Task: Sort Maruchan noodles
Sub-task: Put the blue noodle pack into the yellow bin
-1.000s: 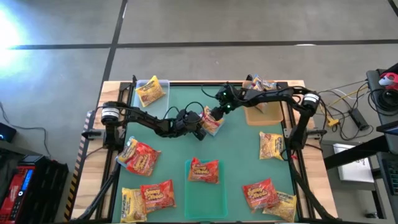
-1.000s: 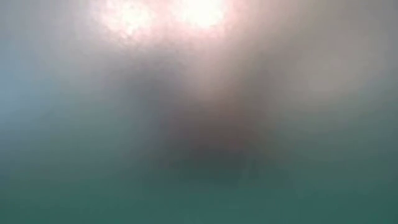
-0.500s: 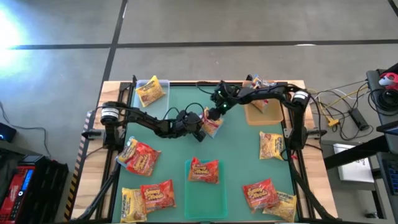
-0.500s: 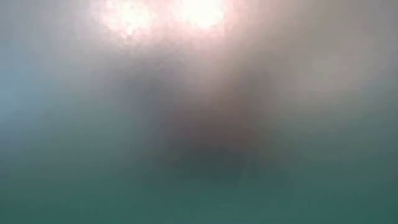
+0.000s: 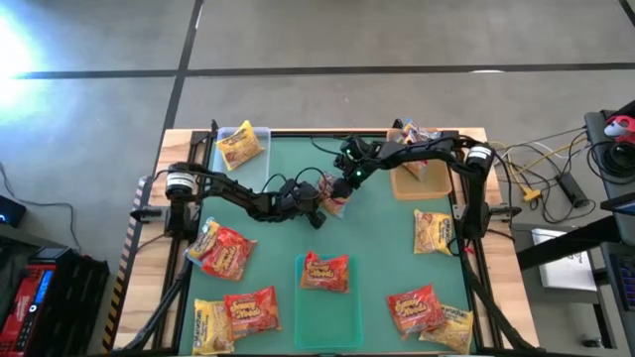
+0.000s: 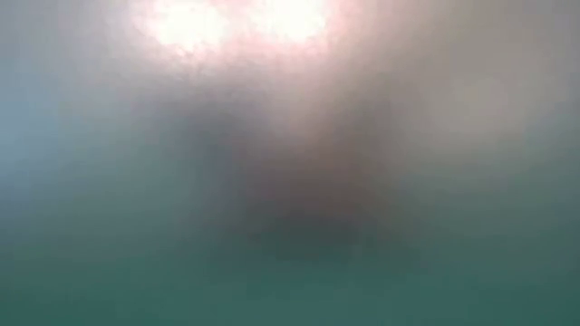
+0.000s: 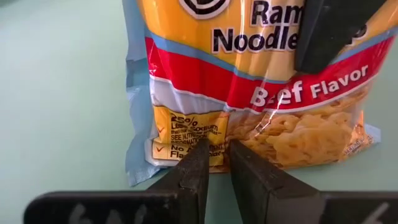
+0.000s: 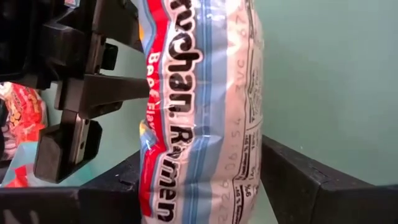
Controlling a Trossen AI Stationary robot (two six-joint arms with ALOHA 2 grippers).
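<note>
Green tabletop (image 5: 377,248) under both arms. Beef noodle packet (image 5: 335,195) near its middle (standing on edge), pinched at one edge by narrow left hand (image 7: 214,163). Hugged on both flat sides by wide right hand (image 8: 202,180).

beef ramen packet (image 5: 335,194) mid-table (held on edge), other packets (image 5: 324,271) scattered flat around

My green mat (image 5: 382,238) covers the wooden table (image 5: 501,297), with a clear tray (image 5: 260,134) and a brown tray (image 5: 422,183) at its far corners, cables (image 5: 556,169) trailing beside.
</note>
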